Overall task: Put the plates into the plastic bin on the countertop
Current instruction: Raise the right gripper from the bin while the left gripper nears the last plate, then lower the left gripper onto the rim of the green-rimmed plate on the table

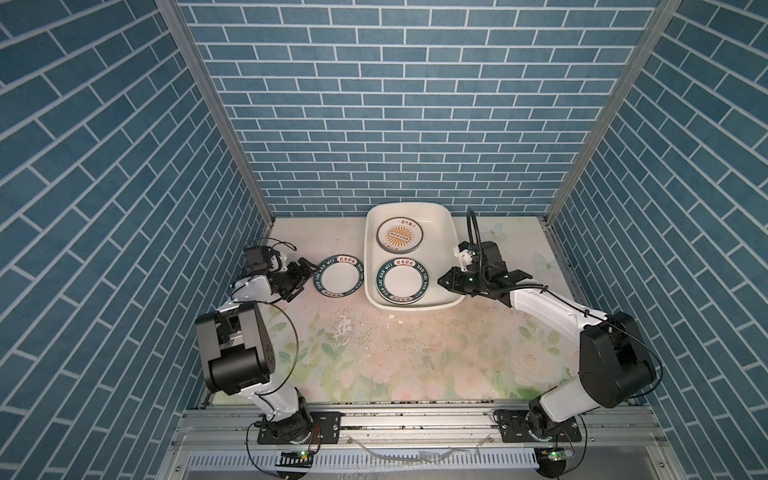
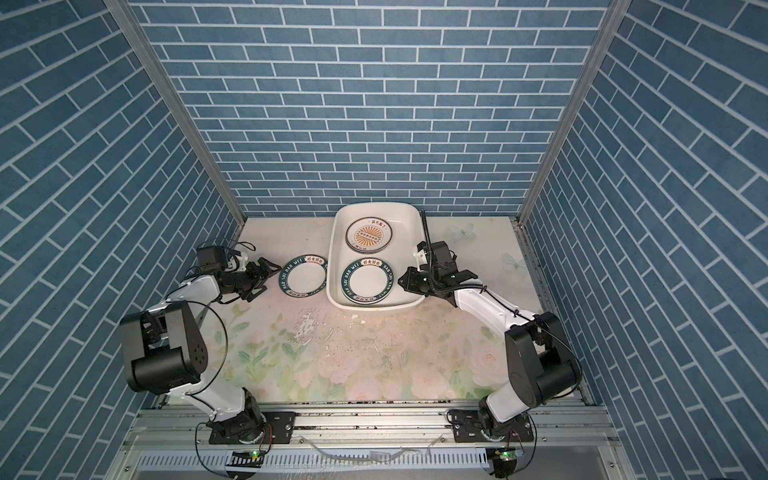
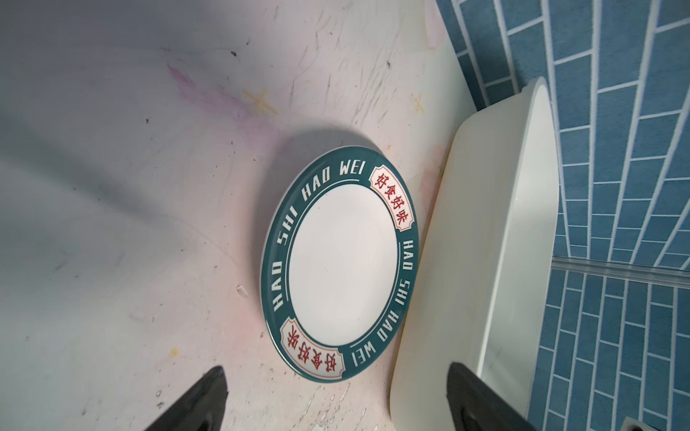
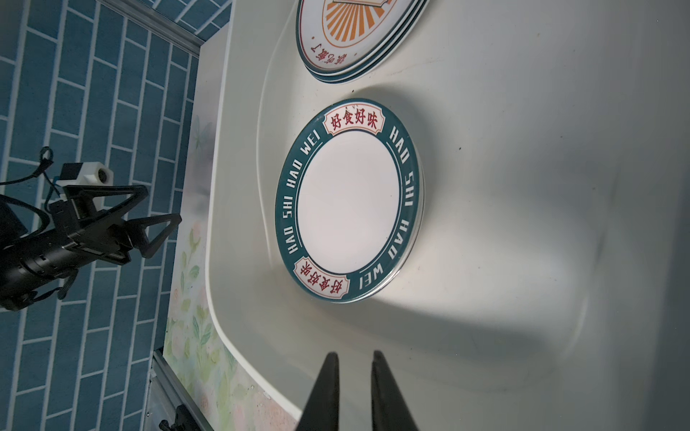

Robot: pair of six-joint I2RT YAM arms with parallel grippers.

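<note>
A teal-rimmed lettered plate lies flat on the flowered countertop, just left of the white plastic bin. My left gripper stands open at the plate's left edge, holding nothing. Inside the bin sit a stack topped by a sunburst plate and a nearer stack topped by a teal lettered plate. My right gripper hovers over the bin's right side, shut to a narrow slit and empty.
Blue brick-pattern walls close in the back and both sides. The bin stands against the back wall. A metal rail carrying both arm bases runs along the front edge. Scuffed white patches mark the countertop's middle.
</note>
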